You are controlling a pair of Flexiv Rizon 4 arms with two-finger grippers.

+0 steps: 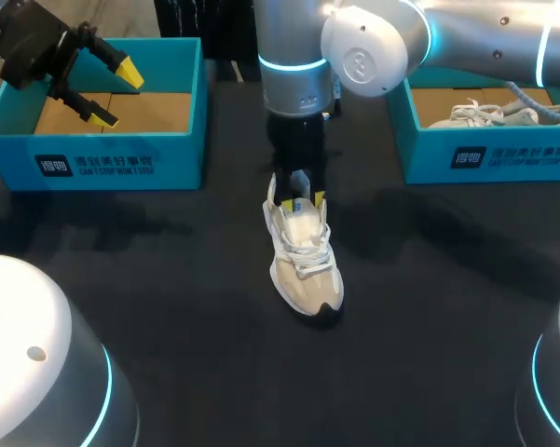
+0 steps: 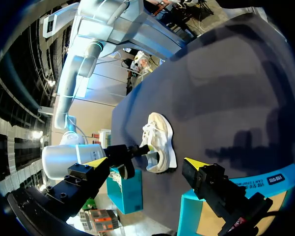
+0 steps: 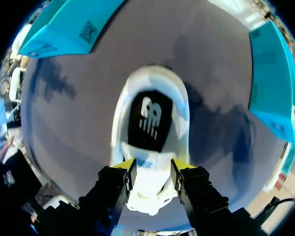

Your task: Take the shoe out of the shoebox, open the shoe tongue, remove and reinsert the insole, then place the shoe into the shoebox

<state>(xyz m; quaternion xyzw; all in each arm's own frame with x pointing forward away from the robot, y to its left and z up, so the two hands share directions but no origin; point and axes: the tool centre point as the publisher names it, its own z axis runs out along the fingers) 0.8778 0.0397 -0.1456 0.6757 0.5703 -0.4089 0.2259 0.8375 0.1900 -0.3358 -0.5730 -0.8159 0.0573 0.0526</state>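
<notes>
A white and beige shoe (image 1: 303, 265) stands on the black table, toe toward the front edge. My right gripper (image 1: 301, 198) hangs straight down over its mouth. In the right wrist view the white tongue (image 3: 149, 177) lies between the yellow-tipped fingers (image 3: 123, 166) of the right gripper (image 3: 152, 169), which stand open beside it. The insole (image 3: 149, 120), with a black heel patch, lies inside the shoe (image 3: 152, 78). My left gripper (image 1: 115, 93) is wide open and holds nothing above the left shoebox (image 1: 121, 163). In its own view the left gripper (image 2: 146, 162) faces the shoe (image 2: 159, 140).
A second teal shoebox (image 1: 484, 154) at the back right holds another white shoe (image 1: 484, 114). The left box shows only its brown cardboard floor. Both boxes flank the shoe in the right wrist view: left shoebox (image 3: 64, 24), right shoebox (image 3: 275, 83).
</notes>
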